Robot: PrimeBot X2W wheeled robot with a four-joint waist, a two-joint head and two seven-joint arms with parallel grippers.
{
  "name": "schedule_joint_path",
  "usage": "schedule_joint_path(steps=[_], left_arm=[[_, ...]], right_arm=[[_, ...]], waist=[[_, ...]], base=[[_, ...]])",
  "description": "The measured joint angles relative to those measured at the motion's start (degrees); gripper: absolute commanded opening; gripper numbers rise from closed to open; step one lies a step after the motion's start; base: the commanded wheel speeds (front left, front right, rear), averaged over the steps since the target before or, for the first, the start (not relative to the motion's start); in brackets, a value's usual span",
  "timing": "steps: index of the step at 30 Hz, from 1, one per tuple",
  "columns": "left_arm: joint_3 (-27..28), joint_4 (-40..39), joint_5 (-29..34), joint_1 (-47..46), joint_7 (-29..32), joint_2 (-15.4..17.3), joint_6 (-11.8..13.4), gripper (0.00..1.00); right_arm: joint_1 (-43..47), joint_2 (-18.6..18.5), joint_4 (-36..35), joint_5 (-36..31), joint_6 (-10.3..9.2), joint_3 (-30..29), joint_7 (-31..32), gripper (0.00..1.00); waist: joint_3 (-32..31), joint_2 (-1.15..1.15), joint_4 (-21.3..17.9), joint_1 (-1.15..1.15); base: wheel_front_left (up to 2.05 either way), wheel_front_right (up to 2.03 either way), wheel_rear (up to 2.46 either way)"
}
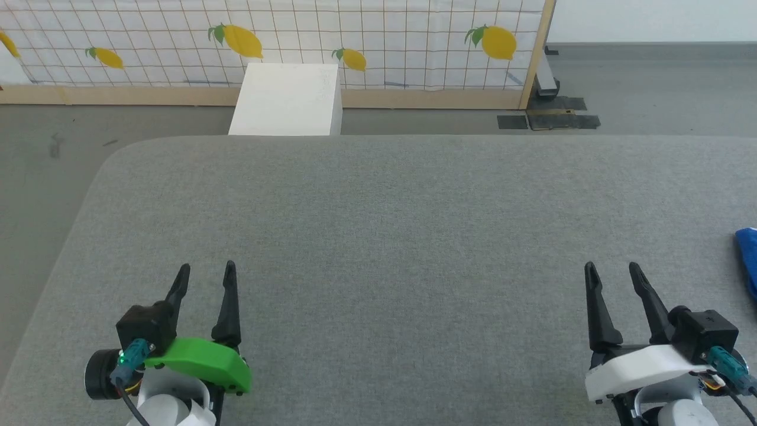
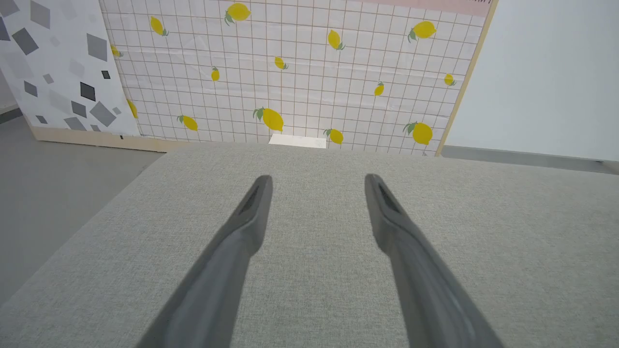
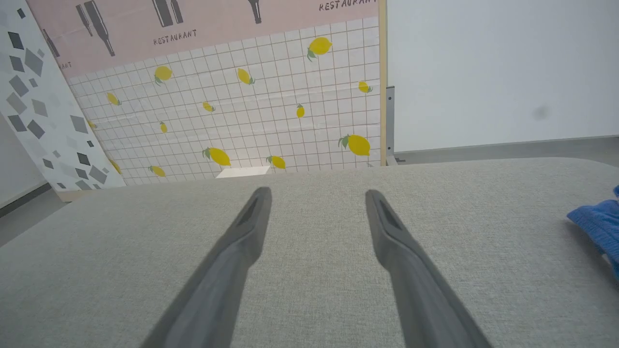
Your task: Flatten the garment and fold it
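Pointing toward twelve o'clock, the right gripper [image 1: 612,266] stood with its jaws wide apart and nothing between them, and the left gripper [image 1: 207,266] stood in the same way, open and empty, well apart from it at nine o'clock. Both were low over the grey padded table [image 1: 378,195], but I could not tell whether the fingertips touched the cloth of it. The garment [image 1: 748,260] lay on the table at three o'clock from the right gripper, near it but not touching, and the right wrist view gave it as a blue fold [image 3: 597,227] at the same side. The step in hand was, I think, to reach the garment. The right arm was the nearer one, so it should probably go toward three o'clock, pinch one edge of the fabric and draw it to the middle of the table, where both arms can spread it. Most of the garment was cut off by the picture's edge; its shape, its markings and how crumpled it lay could not be made out. Beyond the table, at twelve o'clock, stood a white box [image 1: 287,97] before a lemon-patterned screen [image 1: 384,35].
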Motion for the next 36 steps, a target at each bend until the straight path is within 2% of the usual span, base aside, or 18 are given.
schedule_joint_path(steps=[22, 23, 36], left_arm=[[-0.55, -0.26, -0.53, -0.09, 0.03, 0.33, 0.34, 1.00], [-0.57, -0.23, -0.53, -0.08, 0.03, 0.32, 0.33, 0.00], [-0.22, -0.75, 0.44, -0.06, 0.77, -0.23, 0.32, 0.00]], right_arm=[[-0.02, 0.00, 0.92, 0.54, 0.00, 0.43, -0.01, 1.00], [-0.02, 0.00, 0.98, 0.54, 0.00, 0.44, -0.01, 0.00], [-0.02, 0.00, 0.49, 0.32, 0.00, 0.49, 0.76, 0.00]], waist=[[0.48, 0.00, 0.17, 0.00], [0.45, 0.00, 0.16, 0.00], [0.37, 0.00, 0.08, 0.00]], base=[[0.00, 0.00, 0.00], [0.00, 0.00, 0.00], [0.00, 0.00, 0.00]])
